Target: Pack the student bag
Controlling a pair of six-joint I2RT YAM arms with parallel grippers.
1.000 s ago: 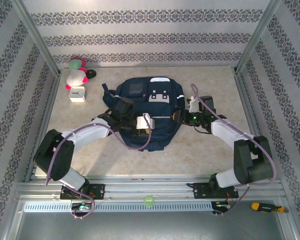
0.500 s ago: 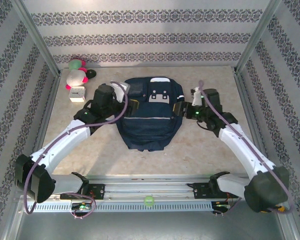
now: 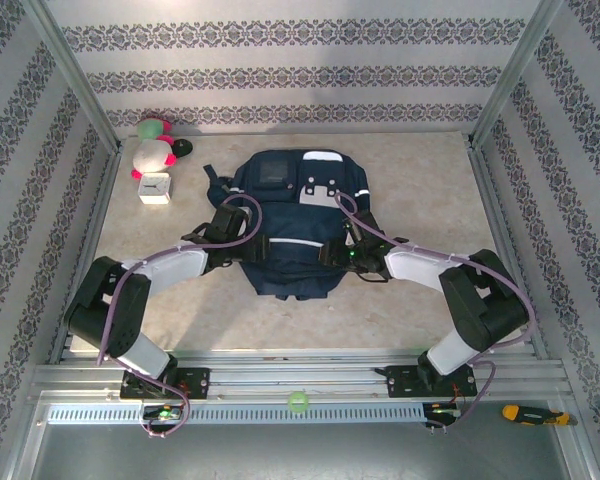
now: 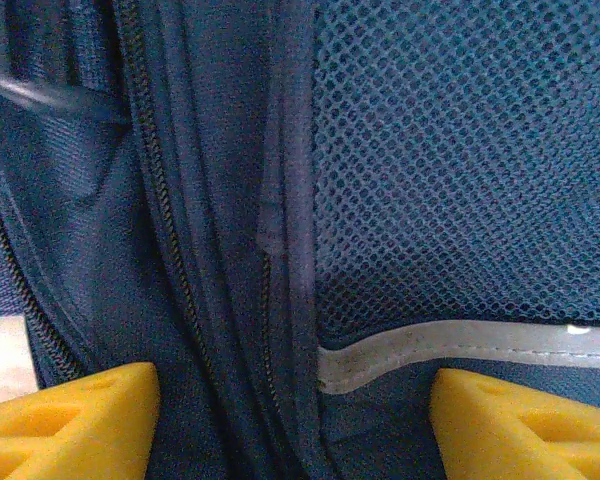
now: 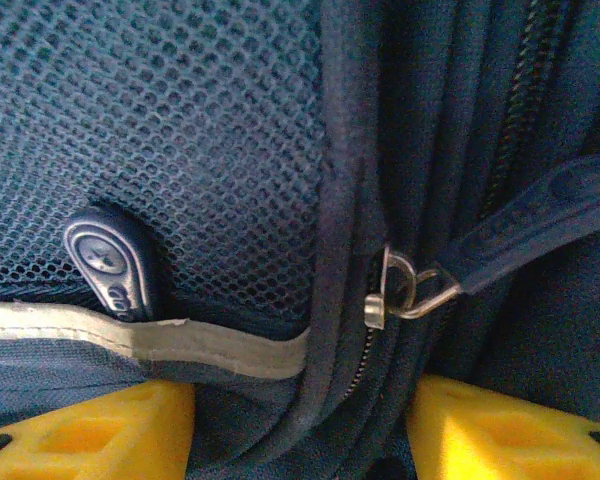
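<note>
Student bag (image 3: 298, 225) lay flat mid-table (image 3: 410, 310), long axis running near-to-far, top toward the far wall. 2 arms flanked it. Left gripper (image 4: 295, 420) sat on its left side seam, right gripper (image 5: 300, 420) on its right side, both against fabric. Each had its fingers spread with bag cloth between; can't tell if pinching. Zip pull (image 5: 540, 215) lay just ahead of the right fingers, so the right arm was likely nearer for unzipping.

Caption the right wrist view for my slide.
Right gripper straddling a seam of the student bag, beside its metal zipper slider.
</note>
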